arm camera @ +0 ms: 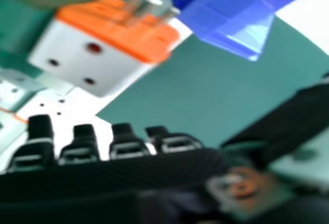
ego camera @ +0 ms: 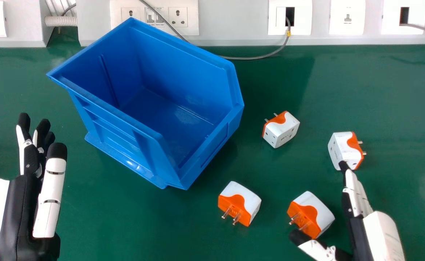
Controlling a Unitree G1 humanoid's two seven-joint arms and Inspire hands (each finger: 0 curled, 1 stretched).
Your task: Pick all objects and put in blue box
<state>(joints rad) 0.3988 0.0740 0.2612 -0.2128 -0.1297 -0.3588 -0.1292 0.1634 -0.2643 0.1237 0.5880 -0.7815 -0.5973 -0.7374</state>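
The blue box (ego camera: 140, 119) stands left of centre with no object inside. Several white-and-orange plug adapters lie on the green table: one (ego camera: 281, 129) right of the box, one (ego camera: 239, 203) nearer the front, one (ego camera: 346, 149) farther right, and one (ego camera: 311, 214) between my right hand's thumb and fingers. My right hand (ego camera: 357, 195) is open at the lower right, fingertips at the rightmost adapter's near edge. In the right hand view an adapter (arm camera: 103, 47) appears close beyond the fingertips of my right hand (arm camera: 123, 144). My left hand (ego camera: 27, 181) hovers open left of the box.
Along the back runs a white socket panel (ego camera: 234, 21). A grey cable (ego camera: 248, 58) droops from it onto the table behind the box. The box's near lower edge (ego camera: 125, 162) juts out toward the front.
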